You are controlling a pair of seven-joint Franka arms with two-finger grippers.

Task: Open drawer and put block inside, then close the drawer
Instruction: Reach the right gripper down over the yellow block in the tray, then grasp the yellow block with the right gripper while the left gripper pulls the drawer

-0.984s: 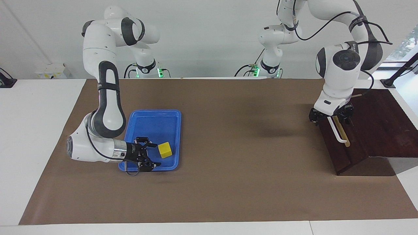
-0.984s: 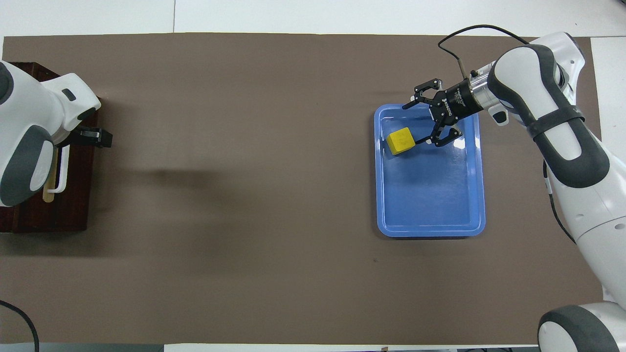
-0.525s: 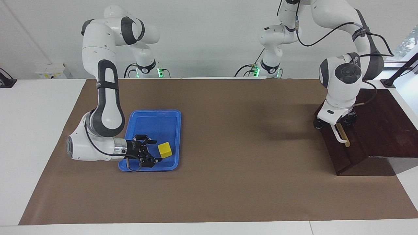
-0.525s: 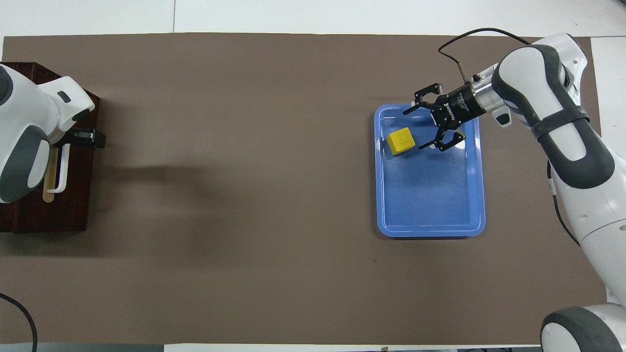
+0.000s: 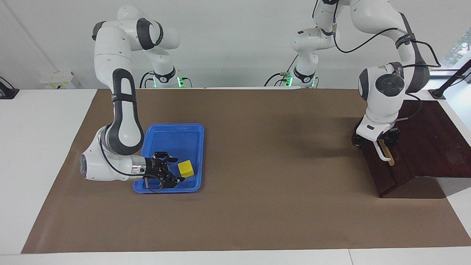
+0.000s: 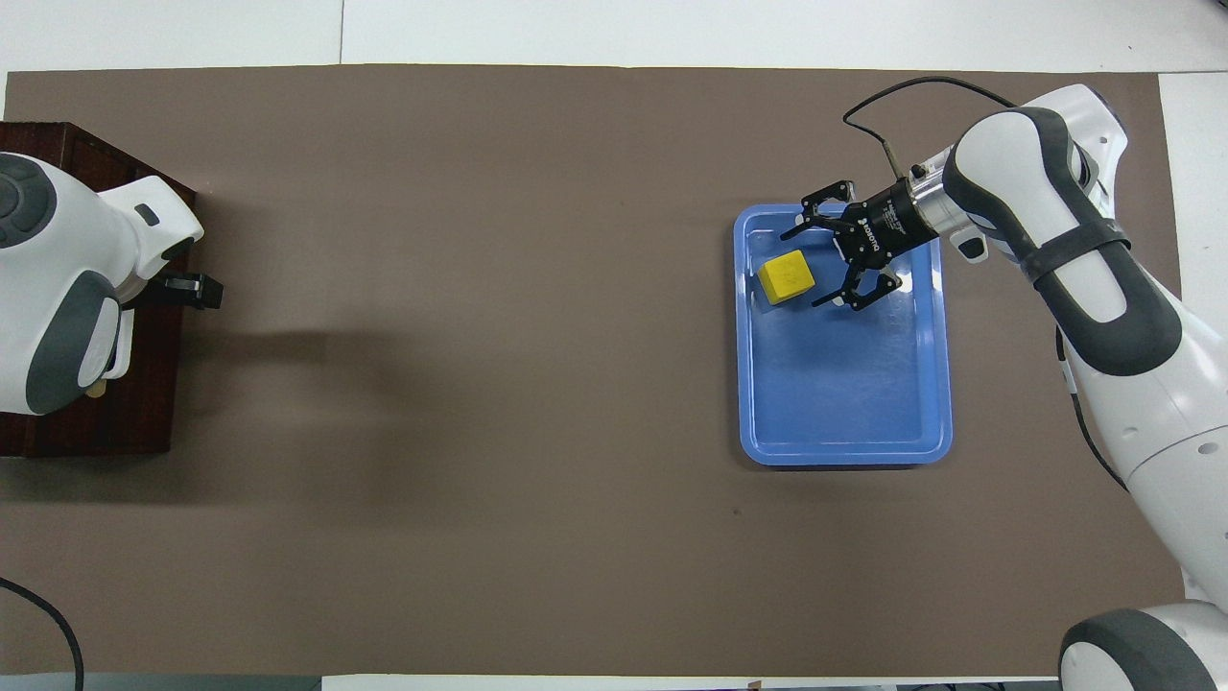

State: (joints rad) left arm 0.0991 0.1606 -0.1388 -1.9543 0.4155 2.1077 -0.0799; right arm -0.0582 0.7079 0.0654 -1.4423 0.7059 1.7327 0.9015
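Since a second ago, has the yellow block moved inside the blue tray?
No. The block sits at the same spot in the blue tray, near the end farther from the robots, with the right gripper open beside it.

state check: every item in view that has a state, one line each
drawer: shut, front flush with the box.
block: resting in the blue tray, not held.
right pincer: open, low in the tray, beside the block.
left pincer: open, at the upper end of the drawer's white handle; contact unclear.
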